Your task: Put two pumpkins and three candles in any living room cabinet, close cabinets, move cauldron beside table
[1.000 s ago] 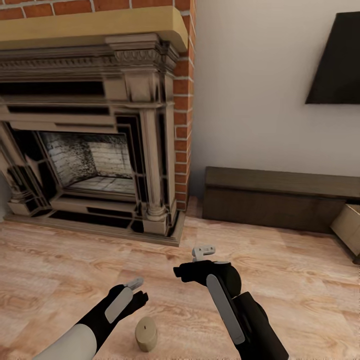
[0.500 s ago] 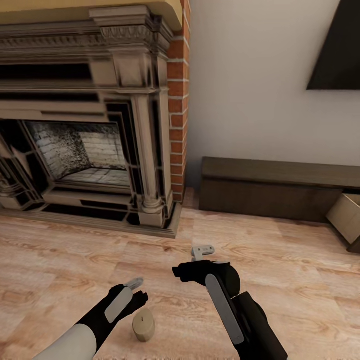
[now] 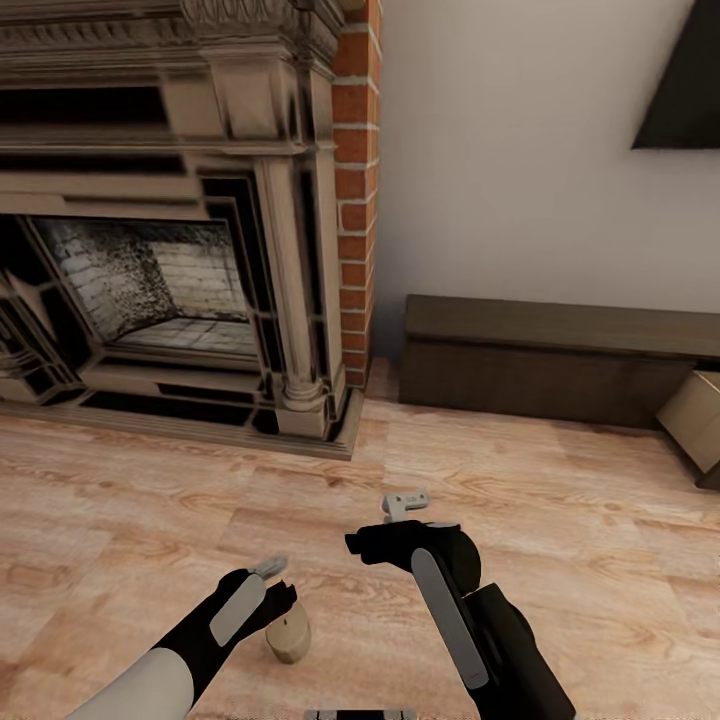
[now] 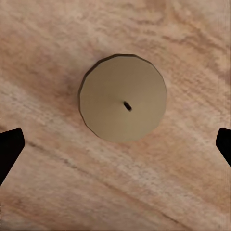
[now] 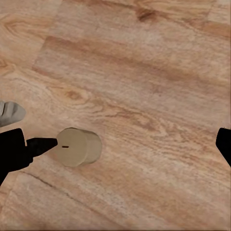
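My left end effector [image 3: 272, 588] hangs spread wide, grasping nothing, right above the short round pale candle [image 4: 123, 98] on the wood-plank floor [image 3: 560, 520]. It sits a bit toward 12 o'clock, so I'd centre first, then drop straight down and clench.

A carved stone fireplace [image 3: 180, 230] with a dark, brick-lined firebox stands against a red-brick chimney column [image 3: 357, 190]. To its right runs a plain pale wall [image 3: 500, 150] carrying a dark panel [image 3: 690, 90], above a light wood-plank floor [image 3: 560, 500].
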